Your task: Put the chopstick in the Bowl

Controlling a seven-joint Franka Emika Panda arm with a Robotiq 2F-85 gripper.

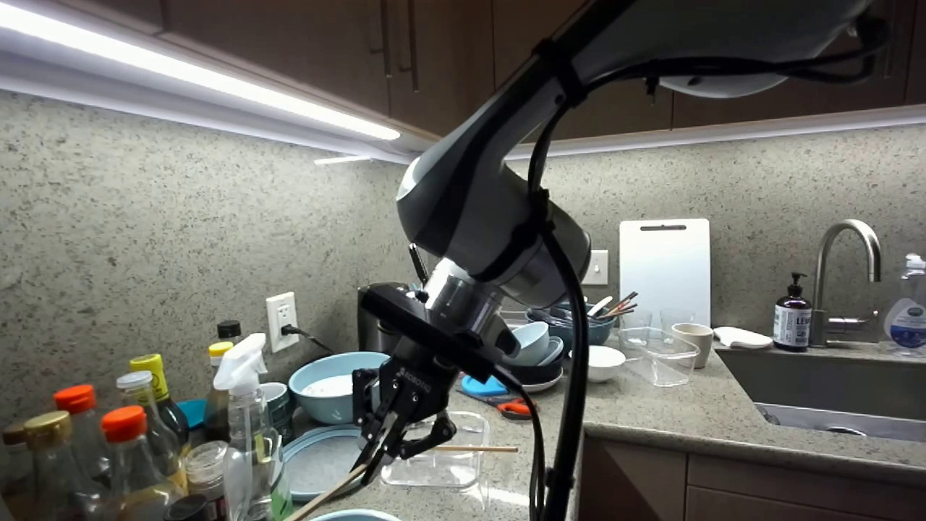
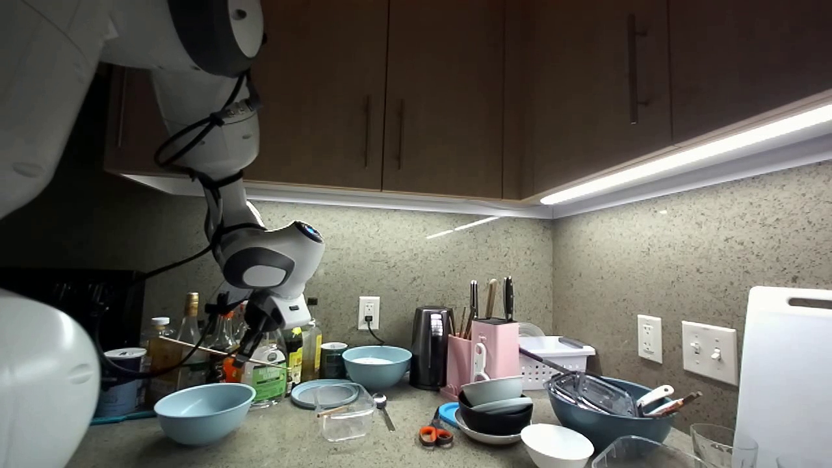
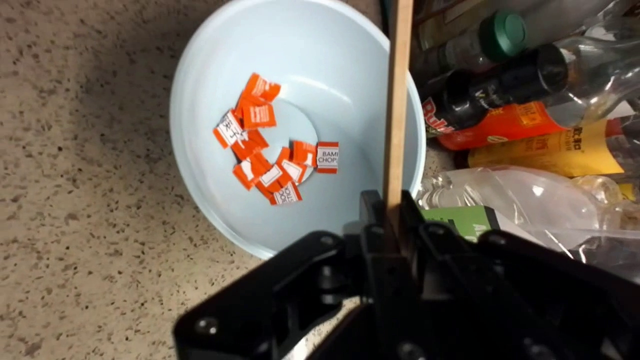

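A pale wooden chopstick (image 3: 396,110) is clamped in my gripper (image 3: 388,200), whose fingers press on it from both sides. The stick juts out past the fingertips and crosses over one side of the light blue bowl (image 3: 345,55) in the wrist view. In an exterior view the chopstick (image 2: 185,346) hangs tilted above the bowl (image 2: 205,413), with my gripper (image 2: 243,356) to the bowl's right and higher up. Several orange-red paper pieces (image 3: 259,115) lie inside the bowl. Only a sliver of the bowl's rim (image 1: 354,514) shows in an exterior view.
Bottles (image 1: 126,427) and a spray bottle (image 1: 249,427) crowd beside the bowl. Another stick (image 1: 481,449) rests across a clear container (image 1: 463,474). Nearby are a round blue lid (image 2: 305,395), a second light blue bowl (image 2: 377,370), a spoon (image 2: 385,413) and scissors (image 2: 435,434).
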